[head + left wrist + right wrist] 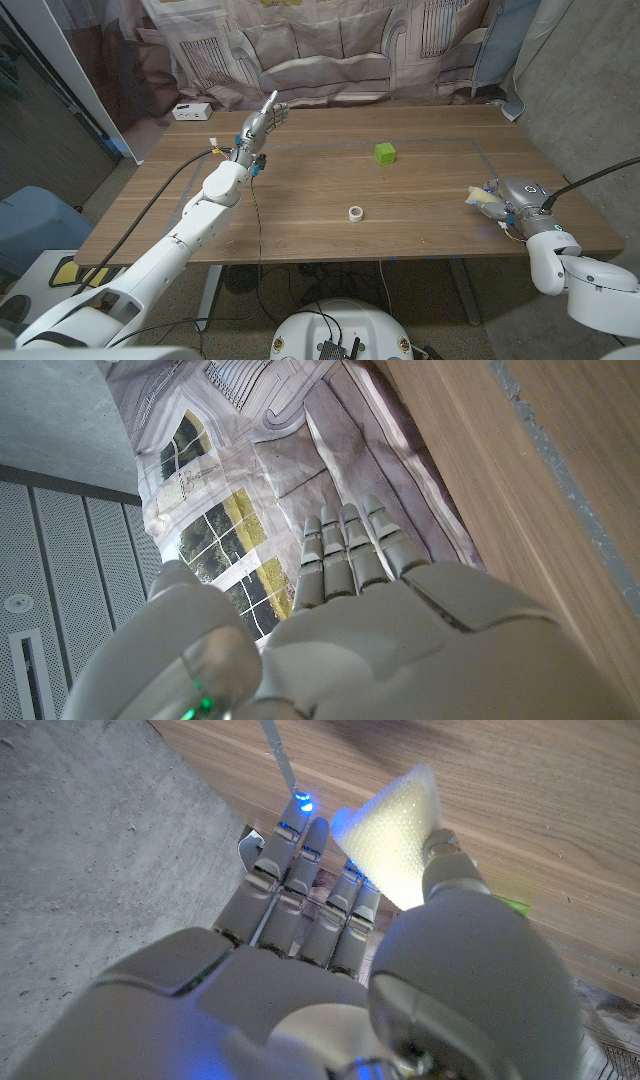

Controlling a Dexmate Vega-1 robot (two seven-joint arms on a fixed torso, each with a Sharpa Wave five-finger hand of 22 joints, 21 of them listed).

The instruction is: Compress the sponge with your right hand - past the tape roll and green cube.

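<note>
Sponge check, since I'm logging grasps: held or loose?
Held: the right hand pinches the pale yellow sponge between thumb and fingers at the table's right edge.

Cube [385, 153] behind tape roll [355, 213], apart.

I could not read any text, label, brand, number or sign in these pictures. The small white box [190, 111] at the far left corner of the table [420, 190] carried dark marks on its side, but they were too small for me to make out as letters.
</note>
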